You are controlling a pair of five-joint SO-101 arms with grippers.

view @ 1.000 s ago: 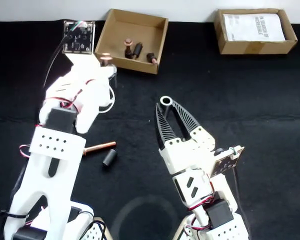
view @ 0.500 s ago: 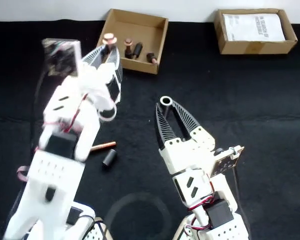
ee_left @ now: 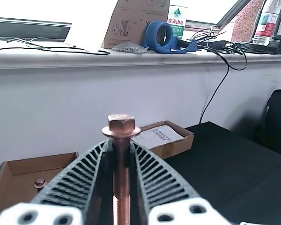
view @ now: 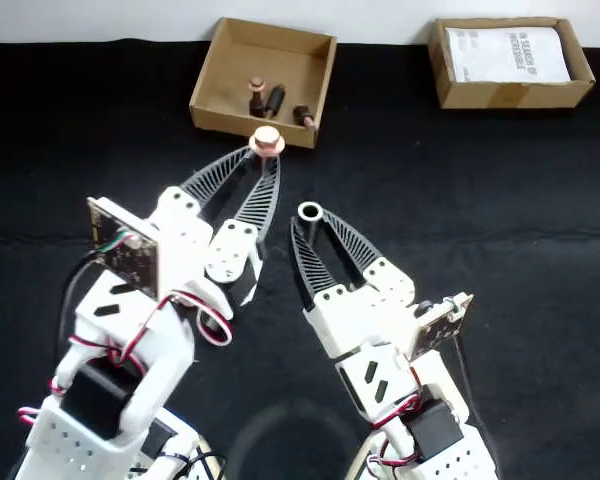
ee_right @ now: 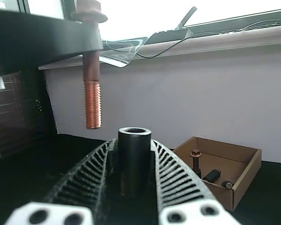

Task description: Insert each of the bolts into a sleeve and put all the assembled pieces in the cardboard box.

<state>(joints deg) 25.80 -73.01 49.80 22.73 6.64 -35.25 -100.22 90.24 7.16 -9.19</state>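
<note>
The left gripper (view: pixel 264 154) pinches a copper bolt (view: pixel 267 140) upright between its fingers, with the head above the fingertips, close to the front wall of the cardboard box (view: pixel 208 85). The right gripper (view: pixel 311 221) pinches a black sleeve (view: pixel 309 211) upright, with its open end up. The threaded end of the bolt hangs above the sleeve and a little beside it, not touching. Three pieces (view: pixel 276 98) lie in the cardboard box. A second box (view: pixel 510 95) stands on the table (view: pixel 480 200), well apart.
</note>
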